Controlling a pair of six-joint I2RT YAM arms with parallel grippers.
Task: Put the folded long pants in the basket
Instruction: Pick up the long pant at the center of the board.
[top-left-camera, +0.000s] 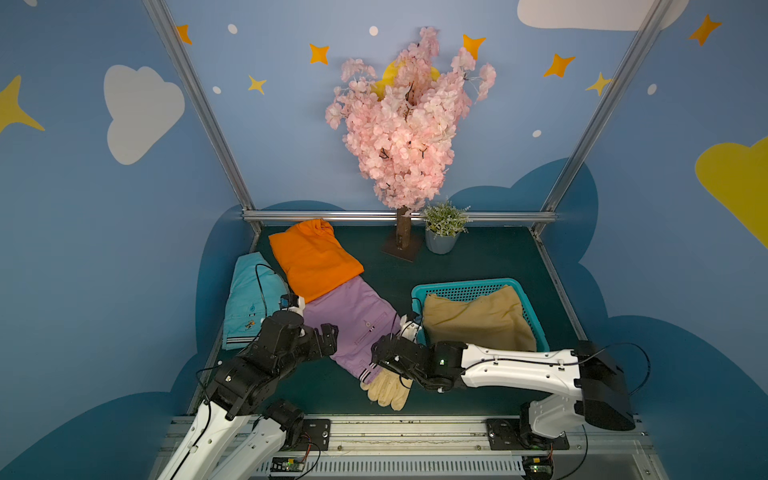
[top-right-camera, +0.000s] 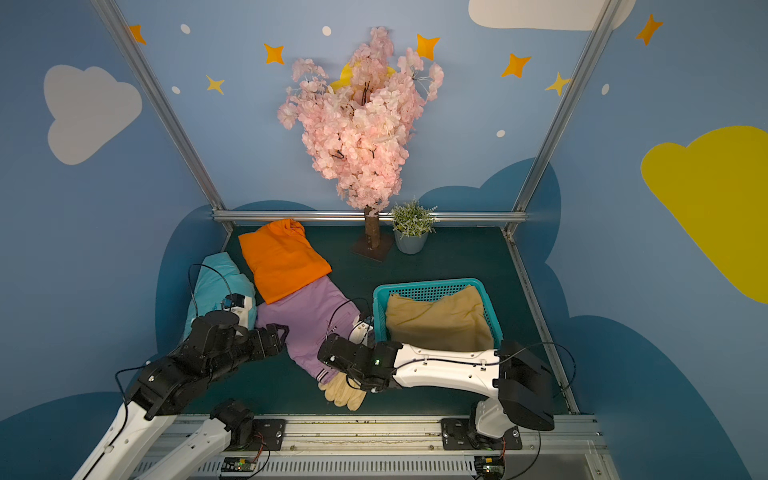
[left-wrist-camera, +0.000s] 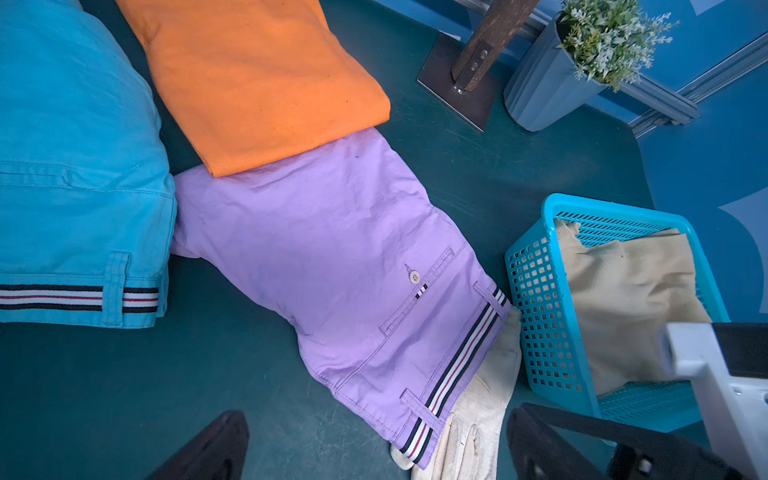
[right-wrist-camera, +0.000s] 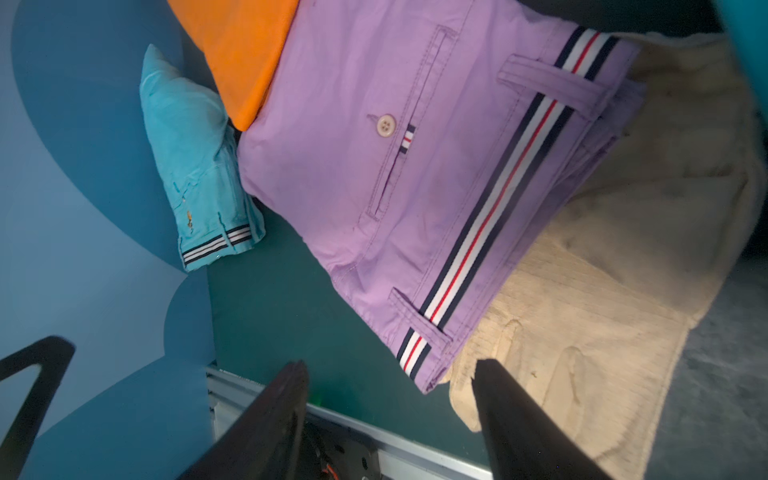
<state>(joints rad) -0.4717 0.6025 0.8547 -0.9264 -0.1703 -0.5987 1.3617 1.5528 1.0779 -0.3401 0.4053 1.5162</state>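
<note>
Top view: tan pants (top-left-camera: 478, 322) in teal basket (top-left-camera: 465, 286); lilac pants (top-left-camera: 353, 316), orange pants (top-left-camera: 311, 262) and turquoise pants (top-left-camera: 245, 291) outside it.
Left wrist: left gripper (left-wrist-camera: 374, 415) jaws wide, empty.
Right wrist: right gripper (right-wrist-camera: 390, 365) jaws apart, nothing held, at lilac corner beside cream glove (right-wrist-camera: 582, 332).
Likely step: grasp lilac pair. Next move needs a pinch on cloth only, sparing glove.

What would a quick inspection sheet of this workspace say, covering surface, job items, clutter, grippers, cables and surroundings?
Surface: dark green mat, nothing spilled.
Job's things: tan pants in the basket; orange pants overlapping lilac pants; turquoise pants beside them.
Clutter: cream glove partly under the lilac pants; potted plant and blossom tree at the back.
Grippers: left gripper open, empty; right gripper open, astride the lilac pants' striped corner.
Cables: black cable looping over the turquoise pants.
Surroundings: blue walls with clouds and stars; aluminium frame.
</note>
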